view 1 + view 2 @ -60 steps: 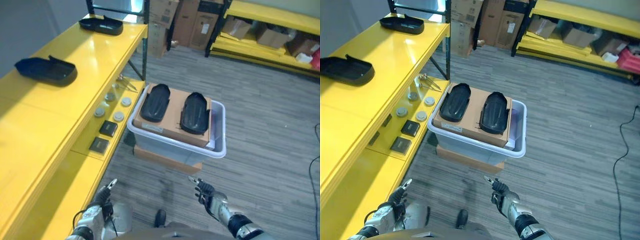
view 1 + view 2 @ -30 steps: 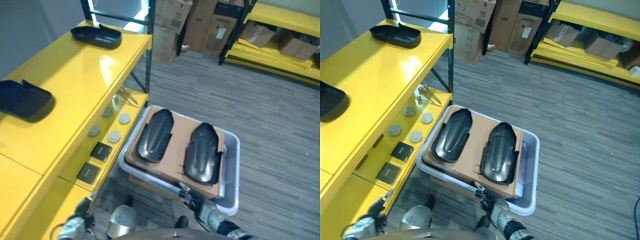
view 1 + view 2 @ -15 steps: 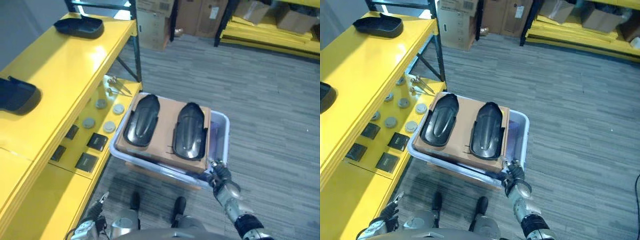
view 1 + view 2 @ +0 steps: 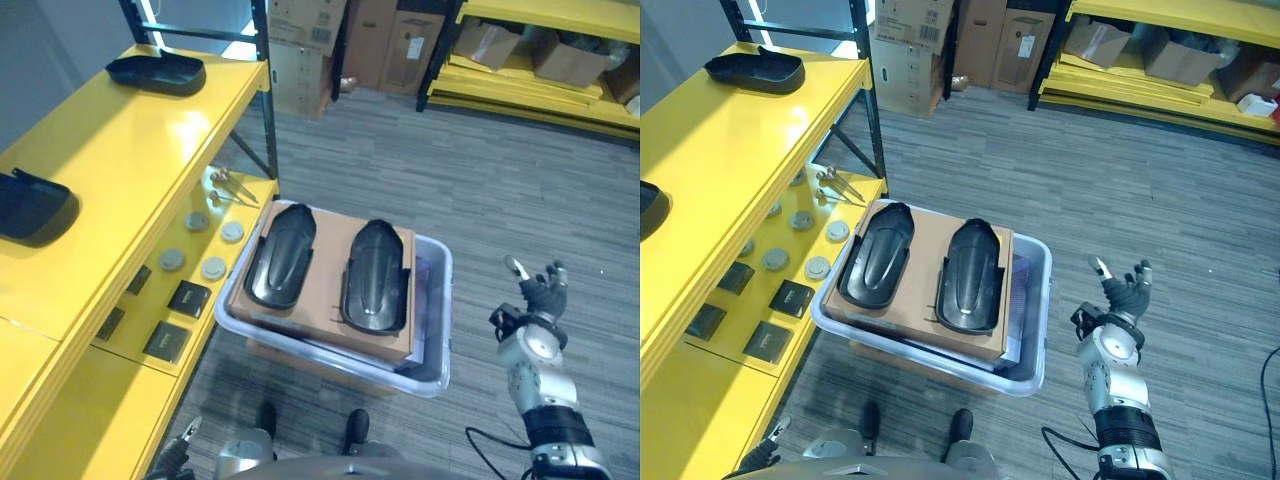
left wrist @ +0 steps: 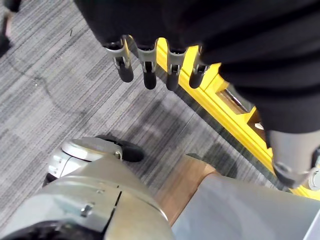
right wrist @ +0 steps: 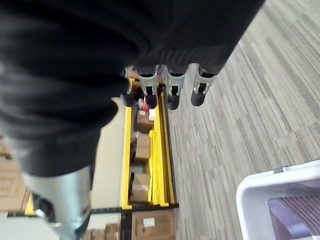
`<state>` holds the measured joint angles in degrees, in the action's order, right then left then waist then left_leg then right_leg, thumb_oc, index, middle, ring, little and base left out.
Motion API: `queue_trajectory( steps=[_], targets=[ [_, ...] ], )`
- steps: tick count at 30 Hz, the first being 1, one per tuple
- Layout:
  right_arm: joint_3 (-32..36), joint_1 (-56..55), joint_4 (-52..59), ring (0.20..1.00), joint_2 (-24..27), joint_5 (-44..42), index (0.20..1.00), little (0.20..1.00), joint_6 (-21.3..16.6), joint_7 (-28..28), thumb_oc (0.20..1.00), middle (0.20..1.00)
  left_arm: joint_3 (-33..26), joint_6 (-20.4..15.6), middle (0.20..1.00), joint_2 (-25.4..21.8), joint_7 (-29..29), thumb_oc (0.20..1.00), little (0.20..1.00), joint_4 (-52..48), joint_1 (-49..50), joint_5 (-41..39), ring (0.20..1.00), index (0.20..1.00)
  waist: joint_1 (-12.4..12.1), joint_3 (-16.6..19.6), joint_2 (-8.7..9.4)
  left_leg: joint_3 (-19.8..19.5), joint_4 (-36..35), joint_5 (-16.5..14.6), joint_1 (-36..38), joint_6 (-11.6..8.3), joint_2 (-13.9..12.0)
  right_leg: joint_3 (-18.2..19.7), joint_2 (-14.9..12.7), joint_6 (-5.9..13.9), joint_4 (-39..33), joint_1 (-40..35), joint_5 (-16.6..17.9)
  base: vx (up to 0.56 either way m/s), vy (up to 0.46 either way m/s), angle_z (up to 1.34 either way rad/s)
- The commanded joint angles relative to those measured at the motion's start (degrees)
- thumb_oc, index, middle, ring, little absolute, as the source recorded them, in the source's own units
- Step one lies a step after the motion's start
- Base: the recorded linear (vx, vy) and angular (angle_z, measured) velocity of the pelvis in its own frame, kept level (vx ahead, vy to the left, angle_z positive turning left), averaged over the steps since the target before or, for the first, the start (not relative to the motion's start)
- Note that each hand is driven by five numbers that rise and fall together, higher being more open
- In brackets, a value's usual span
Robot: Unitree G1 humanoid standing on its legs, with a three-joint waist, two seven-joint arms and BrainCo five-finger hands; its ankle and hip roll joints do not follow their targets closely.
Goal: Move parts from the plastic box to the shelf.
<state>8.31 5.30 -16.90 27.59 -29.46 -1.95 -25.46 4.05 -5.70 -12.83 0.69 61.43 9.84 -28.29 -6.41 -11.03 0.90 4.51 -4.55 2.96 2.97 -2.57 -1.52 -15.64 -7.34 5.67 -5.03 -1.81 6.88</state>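
Frame edge cuts off nearer shelf part (image 4: 30, 205).

Silver right hand (image 4: 1114, 340), dark-tipped fingers (image 6: 171, 95), dark ribbed wrist cover

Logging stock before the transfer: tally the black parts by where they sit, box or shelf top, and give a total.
In the plastic box, on cardboard: 2
On the yellow shelf top: 2
Total: 4
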Motion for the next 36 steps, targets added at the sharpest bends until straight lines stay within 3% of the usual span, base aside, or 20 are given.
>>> queue_trajectory(
  steps=[1,3,14,19,27,36],
  targets=[
    [-4.0,1.8,1.8,1.000,2.8,4.0,1.000,1.000,4.8,3.5,1.000,1.000,0.3,-1.8,1.000,0.4,-0.6,1.000,1.000,2.9,-1.0,2.8,1.000,1.000,-2.9,2.3,-1.22,-3.6,1.4,-2.7,-3.1,-1.05,-3.0,-1.1,-2.8,4.53,1.3,-0.5,-4.2,0.05,0.059,0.03],
    [-6.3,3.0,-0.5,1.000,2.6,4.9,1.000,1.000,6.5,4.2,1.000,1.000,0.9,-1.7,1.000,0.4,-0.7,1.000,1.000,2.9,-1.0,2.9,1.000,1.000,-3.7,2.2,-1.32,-4.0,1.7,-2.8,-3.2,-0.99,-2.8,-1.5,-3.1,4.58,1.5,-0.7,-4.2,0.04,0.054,0.09],
    [-14.3,10.5,-19.0,1.000,3.6,6.1,1.000,1.000,6.6,0.6,1.000,1.000,5.0,-0.6,1.000,-1.2,-1.8,1.000,1.000,4.3,-1.6,4.3,1.000,1.000,-8.6,1.2,-1.72,-7.0,2.7,-2.8,-3.8,-0.68,-1.7,-4.2,-5.0,5.56,2.4,-1.5,-3.6,0.04,0.041,0.22],
    [-13.8,10.2,-19.9,1.000,4.5,7.6,1.000,1.000,6.8,1.1,1.000,1.000,4.8,-0.5,1.000,-1.8,-2.6,1.000,1.000,4.2,-1.1,4.6,1.000,1.000,-8.8,1.1,-1.61,-7.2,2.5,-2.9,-3.6,-0.61,-1.6,-4.3,-5.1,5.83,2.4,-1.7,-3.5,0.03,0.020,0.11],
    [-15.1,8.1,-23.2,1.000,6.2,14.1,1.000,1.000,11.1,4.6,1.000,1.000,4.1,-1.0,1.000,-2.8,-3.5,1.000,1.000,3.1,-0.4,2.8,1.000,1.000,-9.2,0.6,-0.47,-7.1,2.0,-2.9,-3.4,-0.52,-1.7,-4.4,-5.0,6.37,2.2,-1.8,-3.2,0.00,0.000,0.00],
    [-17.3,8.8,-30.7,1.000,5.1,12.2,1.000,1.000,9.6,5.0,1.000,1.000,5.0,-0.8,1.000,-4.0,-3.2,1.000,1.000,3.4,-1.1,3.1,1.000,1.000,-10.5,-0.1,-0.14,-8.3,2.4,-2.8,-4.2,-0.50,-1.6,-5.4,-5.0,6.54,2.0,-2.1,-2.9,0.01,-0.007,0.07]
  ],
)
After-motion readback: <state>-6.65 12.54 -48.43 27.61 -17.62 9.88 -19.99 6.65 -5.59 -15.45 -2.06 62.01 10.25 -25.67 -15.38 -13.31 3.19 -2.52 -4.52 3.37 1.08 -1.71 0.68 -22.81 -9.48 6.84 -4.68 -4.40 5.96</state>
